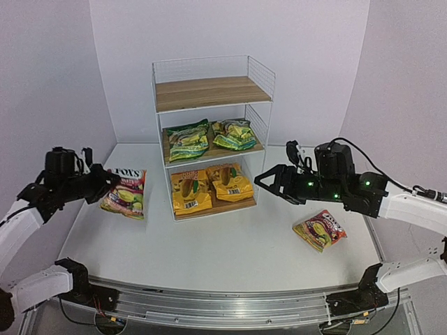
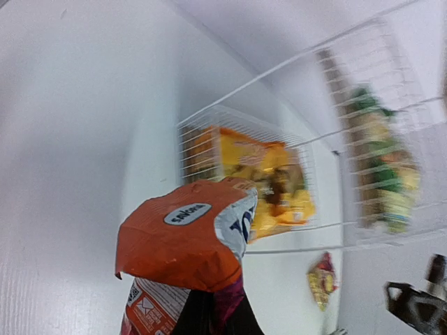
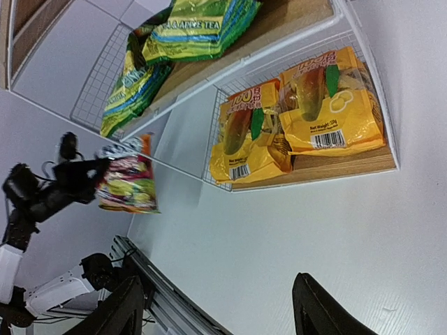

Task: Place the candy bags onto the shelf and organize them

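Clearly the left gripper (image 1: 107, 185) pinches a red candy bag (image 1: 126, 195) while the right gripper (image 3: 218, 313) stands spread, empty.

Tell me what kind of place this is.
Likely a robot lab cell staged like a shop: bare white walls around a white table, a small wire shelf stocked with candy bags.

A matte white surface (image 1: 230, 244) spreads out from the back, widening toward the near edge in the overhead view. Plain, unmarked walls close it in on three sides: a back wall (image 1: 230, 35), a left wall (image 1: 42, 84) and a right wall (image 1: 405, 84), all pale with a faint lilac cast. The light is soft and even, leaving only weak shadows. A ribbed aluminium rail (image 1: 230, 307) runs along the near edge.
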